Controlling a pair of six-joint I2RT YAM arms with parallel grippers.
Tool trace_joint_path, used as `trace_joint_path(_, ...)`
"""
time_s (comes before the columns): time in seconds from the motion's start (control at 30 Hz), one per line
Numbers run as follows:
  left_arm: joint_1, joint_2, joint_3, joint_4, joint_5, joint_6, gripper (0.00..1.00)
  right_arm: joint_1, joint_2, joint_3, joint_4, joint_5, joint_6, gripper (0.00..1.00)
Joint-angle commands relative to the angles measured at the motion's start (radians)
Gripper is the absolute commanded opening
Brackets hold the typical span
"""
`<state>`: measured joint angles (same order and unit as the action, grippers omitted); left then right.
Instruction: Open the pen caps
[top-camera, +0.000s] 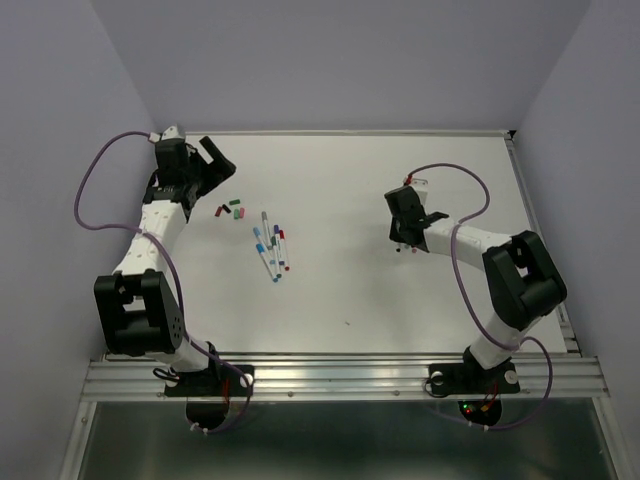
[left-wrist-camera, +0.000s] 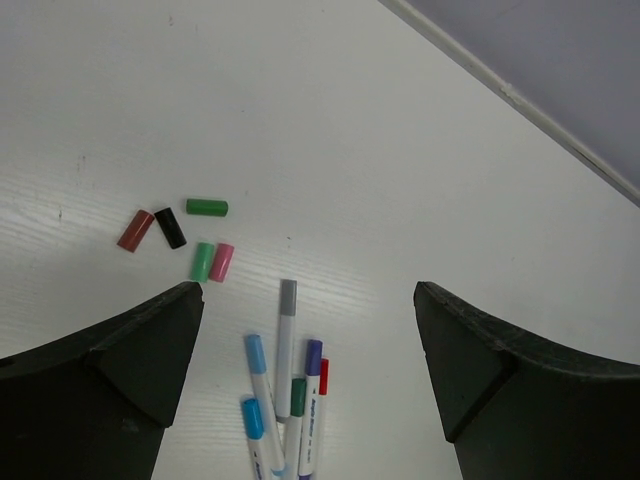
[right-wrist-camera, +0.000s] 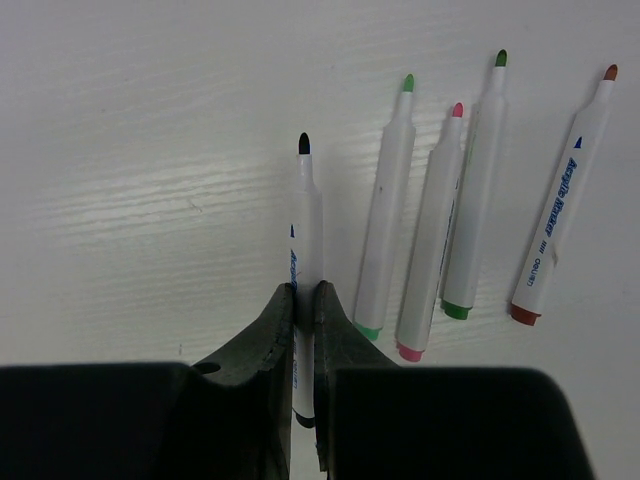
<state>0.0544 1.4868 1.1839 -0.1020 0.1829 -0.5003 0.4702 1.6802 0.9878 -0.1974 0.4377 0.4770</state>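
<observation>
Five loose pen caps (left-wrist-camera: 207, 207), red, black, two green and pink, lie left of centre in the left wrist view, with several capped pens (left-wrist-camera: 287, 340) bunched below them on the bench (left-wrist-camera: 350, 120). The left gripper (left-wrist-camera: 308, 292) hangs spread and empty above them. The right gripper (right-wrist-camera: 305, 295) pinches a black-tipped pen (right-wrist-camera: 306, 220), uncapped, beside four bare pens (right-wrist-camera: 435, 220). Uncapping looks roughly half done. The next move is probably to lay this pen down and fetch a capped one.

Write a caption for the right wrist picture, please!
The right fingers pinch an uncapped black pen beside four more uncapped pens on the white table.
</observation>
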Motion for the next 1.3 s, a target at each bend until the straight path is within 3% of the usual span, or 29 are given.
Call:
trace_joint_path(0.0,0.004,-0.037,-0.020,0.016,0.001,0.020,0.99,-0.021,0.026,0.058,0.001,0.065,0.020,0.06)
trace_joint_path(0.13,0.004,-0.033,-0.021,0.016,0.001,0.022,0.99,-0.021,0.055,0.078,-0.011,0.078,0.017,0.10)
trace_joint_path(0.4,0.004,-0.033,-0.024,0.015,0.001,0.022,0.99,-0.021,0.047,0.104,-0.036,0.076,0.015,0.38)
trace_joint_path(0.53,0.004,-0.034,-0.026,0.015,0.003,0.023,0.99,-0.021,0.024,0.110,-0.036,0.061,0.006,0.43)
trace_joint_path(0.63,0.004,-0.036,-0.026,0.016,0.004,0.022,0.99,-0.021,0.004,0.115,-0.043,0.062,0.002,0.54)
trace_joint_path(0.7,0.004,-0.039,-0.026,0.015,0.006,0.020,0.99,-0.021,-0.011,0.124,-0.043,-0.005,-0.032,0.69)
trace_joint_path(0.77,0.004,-0.040,-0.024,0.015,0.004,0.022,0.99,-0.021,-0.016,0.138,-0.042,-0.075,-0.069,0.94)
trace_joint_path(0.8,0.004,-0.040,-0.026,0.015,0.004,0.020,0.99,-0.009,-0.010,0.147,-0.045,-0.102,-0.089,1.00)
trace_joint_path(0.93,0.004,-0.039,-0.023,0.016,0.003,0.020,0.99,0.103,0.022,0.193,-0.048,-0.099,-0.144,1.00)
trace_joint_path(1.03,0.004,-0.042,-0.024,0.015,0.003,0.019,0.99,0.156,0.070,0.229,-0.013,-0.235,-0.153,1.00)
trace_joint_path(1.27,0.005,-0.049,-0.038,0.010,-0.002,0.019,0.99,0.286,0.240,0.389,0.009,-0.304,-0.150,1.00)
